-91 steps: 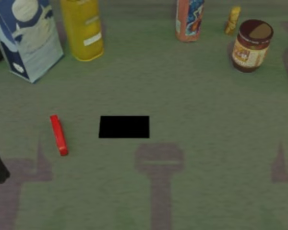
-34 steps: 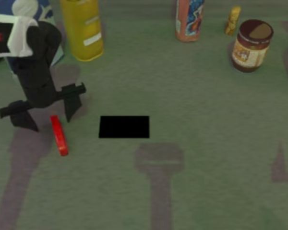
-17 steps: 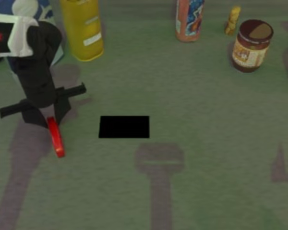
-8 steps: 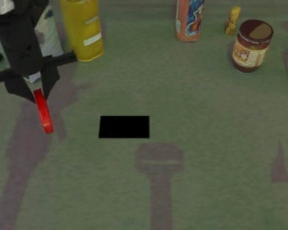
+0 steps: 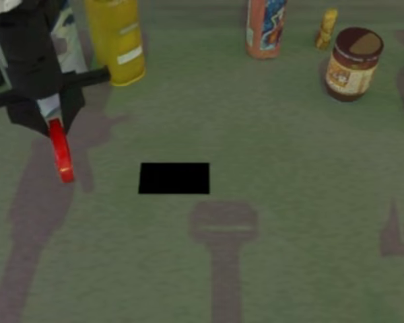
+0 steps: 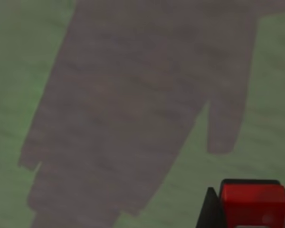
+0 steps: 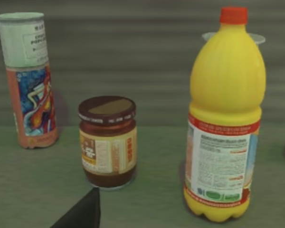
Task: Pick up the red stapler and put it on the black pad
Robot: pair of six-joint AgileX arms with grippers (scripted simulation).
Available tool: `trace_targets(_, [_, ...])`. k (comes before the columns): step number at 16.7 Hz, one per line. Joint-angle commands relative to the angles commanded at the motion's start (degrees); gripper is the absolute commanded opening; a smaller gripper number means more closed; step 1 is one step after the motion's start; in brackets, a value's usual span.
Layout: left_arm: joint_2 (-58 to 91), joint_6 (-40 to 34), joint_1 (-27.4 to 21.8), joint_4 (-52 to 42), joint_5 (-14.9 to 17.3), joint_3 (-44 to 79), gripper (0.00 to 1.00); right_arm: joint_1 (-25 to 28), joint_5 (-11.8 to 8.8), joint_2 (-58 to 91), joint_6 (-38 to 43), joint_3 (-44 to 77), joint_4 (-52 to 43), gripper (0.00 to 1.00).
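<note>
Since half a second earlier, almost nothing had shifted: the left tool and the red stapler sat a touch higher in the top view, the stapler still raised off the worktop. Five and a half seconds before, the stapler had lain flat at about 9 o'clock from the black pad, with no arm over it.

The stapler showed as a slim, bright red bar with rounded ends, hanging out of the tool and pointing toward 6 o'clock, tilted slightly. Its upper end was hidden between the dark fingers, which were clamped on it. It was toward 10 o'clock from the pad, well apart from it. In the left wrist view only a red block end showed at the frame's edge, with a dark finger beside it; the rest of the stapler was cut off, and most of that view was the arm's broad shadow on green.

The pad lay flat, a plain matte black rectangle, bare.

The right arm did not appear in the top view. Its wrist view showed one dark fingertip only, so I could not tell how the right tool stood. Beyond it stood a brown jar, a yellow bottle and a tall printed can.
</note>
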Motion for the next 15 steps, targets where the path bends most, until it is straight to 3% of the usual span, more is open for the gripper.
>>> trace_targets(3, [3.54, 7.24, -2.68, -2.67, -0.13, 5.86, 0.00, 0.00, 0.00, 0.00, 0.00, 0.00, 0.00, 1.00])
trace_targets(6, [8.60, 19.16, -6.61, -6.64, -0.30, 14.20, 0.00, 0.00, 0.00, 0.00, 0.00, 0.00, 0.00, 1.00])
trace_targets(15, [24.29, 67.34, -20.76, -19.68, -0.73, 41.48, 0.00, 0.00, 0.00, 0.00, 0.00, 0.00, 0.00, 1.00])
